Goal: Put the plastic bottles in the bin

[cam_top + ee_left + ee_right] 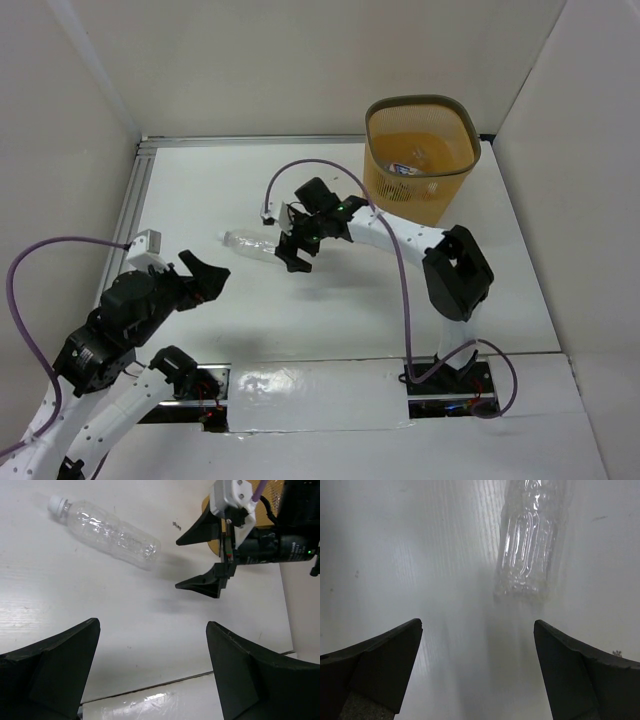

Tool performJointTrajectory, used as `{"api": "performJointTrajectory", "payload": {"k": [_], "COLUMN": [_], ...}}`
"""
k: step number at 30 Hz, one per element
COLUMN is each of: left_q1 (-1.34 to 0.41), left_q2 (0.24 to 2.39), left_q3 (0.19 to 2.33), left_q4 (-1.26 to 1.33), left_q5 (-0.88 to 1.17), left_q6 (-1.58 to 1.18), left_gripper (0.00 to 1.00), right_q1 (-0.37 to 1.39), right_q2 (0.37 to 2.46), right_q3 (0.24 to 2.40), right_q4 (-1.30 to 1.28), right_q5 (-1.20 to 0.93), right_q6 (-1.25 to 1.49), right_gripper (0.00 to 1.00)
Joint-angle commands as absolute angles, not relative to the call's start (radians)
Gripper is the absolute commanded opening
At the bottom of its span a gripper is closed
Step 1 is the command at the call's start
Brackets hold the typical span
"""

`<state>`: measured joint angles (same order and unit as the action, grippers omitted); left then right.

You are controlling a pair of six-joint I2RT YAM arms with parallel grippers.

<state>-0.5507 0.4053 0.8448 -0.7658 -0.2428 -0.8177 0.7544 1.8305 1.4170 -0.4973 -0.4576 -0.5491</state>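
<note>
One clear unlabelled plastic bottle [250,244] with a white cap lies on its side on the white table. It also shows in the left wrist view [111,532] and in the right wrist view [531,540]. My right gripper [293,245] is open and empty, hovering just right of the bottle's base end; it also shows in the right wrist view [477,630]. My left gripper [205,272] is open and empty, near the table's left front, apart from the bottle. The yellow-orange bin [420,158] stands at the back right with bottles inside it.
White walls enclose the table on the left, back and right. A reflective taped strip [320,385] runs along the front edge between the arm bases. The right arm's purple cable [400,270] loops over the table.
</note>
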Motion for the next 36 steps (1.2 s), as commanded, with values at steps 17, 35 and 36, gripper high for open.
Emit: {"api": "performJointTrajectory", "payload": {"k": [17, 35, 36], "left_q1": [-0.538, -0.538, -0.538], "left_q2": [0.413, 0.423, 0.423], "left_q3": [0.864, 0.874, 0.874], "left_q4": [-0.85, -0.85, -0.859], "left_q5": [-0.25, -0.232, -0.232], "left_q6": [-0.862, -0.862, -0.862], "left_gripper": [1.0, 1.0, 1.0], "right_q1": [0.833, 0.851, 0.851], "right_q2": [2.131, 2.21, 2.22], "right_q3": [1.623, 1.732, 1.732], "right_q4": [-0.344, -0.324, -0.324], "right_q5": [-0.241, -0.281, -0.281], "right_q6": [-0.39, -0.351, -0.351], "right_gripper": [1.0, 1.0, 1.0]}}
